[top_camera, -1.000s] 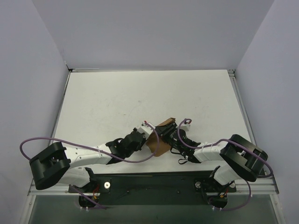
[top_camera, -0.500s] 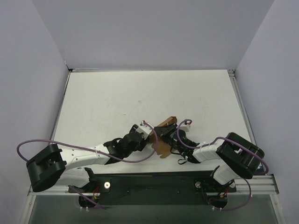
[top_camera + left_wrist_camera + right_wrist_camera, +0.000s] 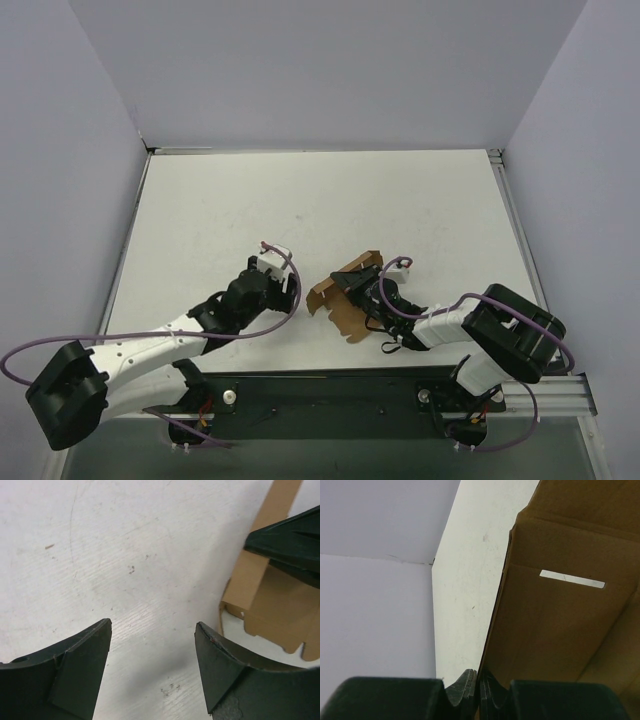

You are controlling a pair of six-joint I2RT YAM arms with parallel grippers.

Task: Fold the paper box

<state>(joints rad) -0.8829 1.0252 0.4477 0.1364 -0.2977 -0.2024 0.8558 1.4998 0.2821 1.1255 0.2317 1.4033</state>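
The paper box (image 3: 345,300) is a brown cardboard piece, partly folded, lying near the front middle of the table. My right gripper (image 3: 364,294) is shut on one of its panels. The right wrist view shows the jaws (image 3: 479,680) pinching the edge of the paper box (image 3: 560,620), which fills the right side of that view and has a small slot in it. My left gripper (image 3: 287,290) stands open a little to the left of the box, touching nothing. In the left wrist view the left gripper (image 3: 152,625) has only bare table between its fingers, and the paper box (image 3: 270,605) lies at the right.
The white table (image 3: 300,200) is walled in by pale panels at the back and both sides. A black base rail (image 3: 330,395) runs along the near edge. Purple cables (image 3: 150,335) loop off both arms.
My left gripper has opened, let go of the paper box and drawn back to the left. My right gripper has shut on the box, which has unfolded slightly to the left.
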